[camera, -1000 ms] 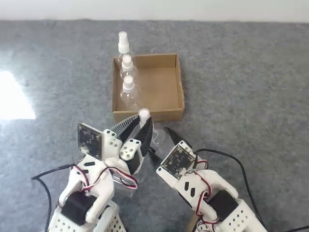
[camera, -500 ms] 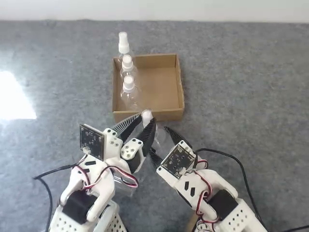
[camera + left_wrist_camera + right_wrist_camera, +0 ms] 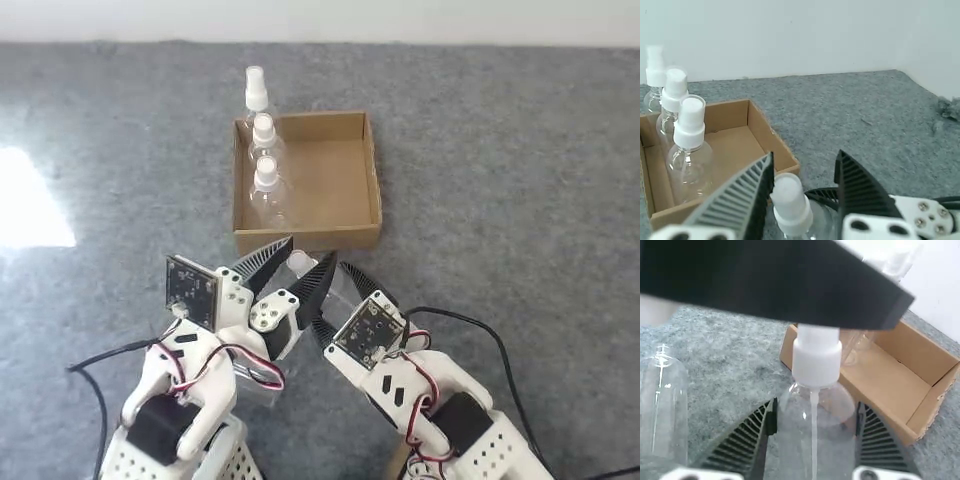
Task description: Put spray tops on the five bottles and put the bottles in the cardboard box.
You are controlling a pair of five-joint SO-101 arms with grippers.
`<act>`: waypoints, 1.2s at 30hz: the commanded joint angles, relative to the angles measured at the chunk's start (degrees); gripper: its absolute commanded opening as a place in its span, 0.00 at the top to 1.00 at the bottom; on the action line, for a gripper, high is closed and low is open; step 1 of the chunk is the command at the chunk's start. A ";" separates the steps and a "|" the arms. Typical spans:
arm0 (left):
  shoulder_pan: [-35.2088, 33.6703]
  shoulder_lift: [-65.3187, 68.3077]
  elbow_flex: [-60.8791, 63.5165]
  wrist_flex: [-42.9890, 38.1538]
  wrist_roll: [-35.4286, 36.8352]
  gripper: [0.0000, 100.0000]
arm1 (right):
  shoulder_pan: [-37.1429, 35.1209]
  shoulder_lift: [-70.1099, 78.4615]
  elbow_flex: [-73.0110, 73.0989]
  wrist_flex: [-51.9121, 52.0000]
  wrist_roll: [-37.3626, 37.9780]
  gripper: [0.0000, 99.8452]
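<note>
A clear bottle (image 3: pixel 815 415) stands upright in front of the cardboard box (image 3: pixel 375 180), with a white spray top (image 3: pixel 789 197) sitting on its neck. My right gripper (image 3: pixel 327 290) is shut on the bottle's body. Above it my left gripper (image 3: pixel 310 250) is open, its fingers (image 3: pixel 747 190) spread to either side of the spray top and clear of it. Two capped bottles (image 3: pixel 268 190) (image 3: pixel 264 133) stand along the box's left wall. A third capped bottle (image 3: pixel 256 90) stands just behind the box.
An uncapped clear bottle (image 3: pixel 662 405) stands on the grey carpet beside the held one. The right half of the box floor (image 3: pixel 330 180) is bare. Both arm bases and their cables crowd the near edge.
My left gripper was shut on the spray top a second ago; it has let go of the top and its fingers have spread apart. The right gripper has not moved.
</note>
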 commanded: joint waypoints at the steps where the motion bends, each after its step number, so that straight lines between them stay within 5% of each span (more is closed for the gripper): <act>1: -0.18 -0.79 -5.76 0.88 0.00 0.82 | 0.84 -0.75 -2.29 -0.13 -0.62 0.83; 16: -8.44 -0.79 -6.73 -1.41 0.00 0.82 | 0.84 -0.75 -2.20 -0.13 -0.44 0.83; 29: -8.79 -0.79 -9.98 3.16 0.09 0.82 | 3.38 -0.75 -2.55 -0.13 -0.44 0.83; 36: -17.23 -0.79 -9.89 2.81 0.18 0.82 | 3.30 -0.75 -2.64 -0.13 -0.53 0.83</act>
